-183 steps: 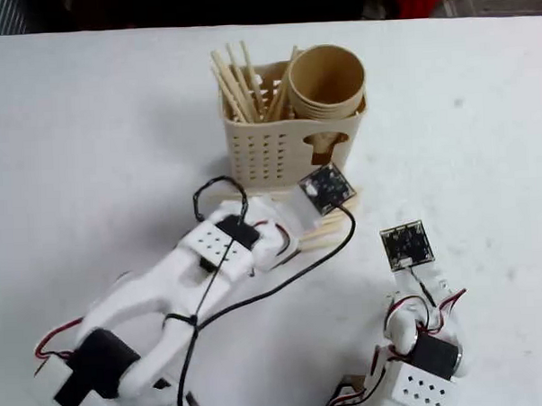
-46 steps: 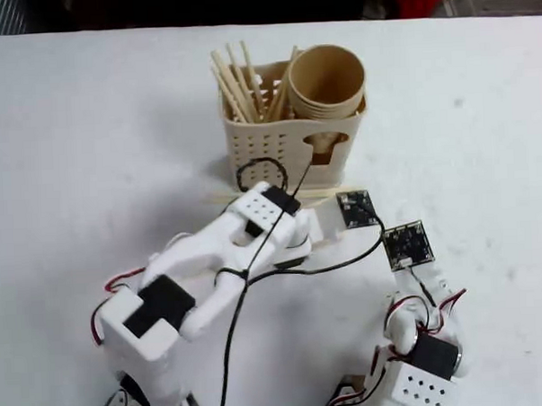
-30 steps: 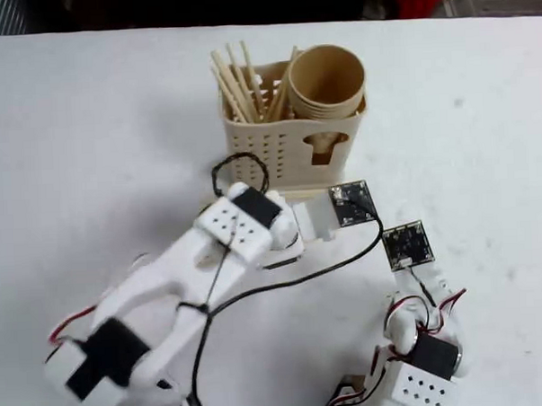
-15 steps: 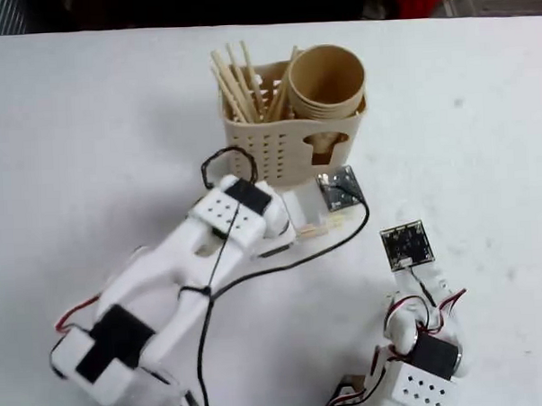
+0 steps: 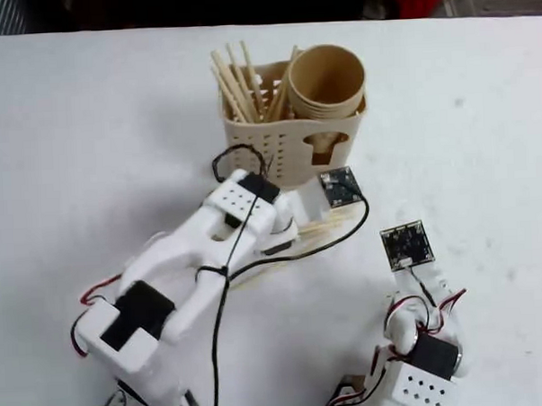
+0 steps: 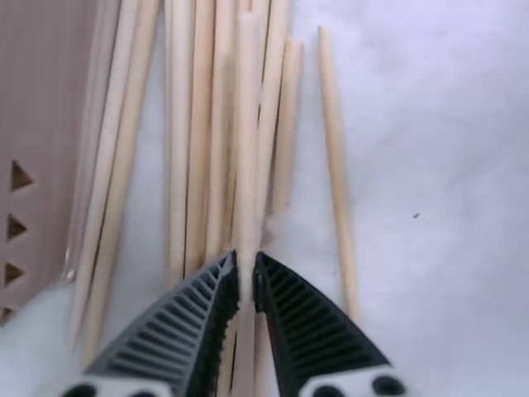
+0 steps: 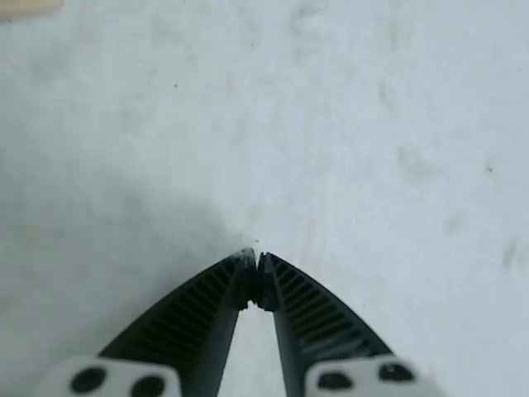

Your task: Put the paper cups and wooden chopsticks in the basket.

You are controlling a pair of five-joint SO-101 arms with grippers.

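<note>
White table (image 5: 78,121), dark strip (image 5: 199,6) behind

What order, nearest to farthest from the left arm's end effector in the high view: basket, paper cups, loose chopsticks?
1. The loose chopsticks, on the table right at the left end effector.
2. The basket, just beyond them.
3. The paper cups, stacked in the basket's right half.
</note>
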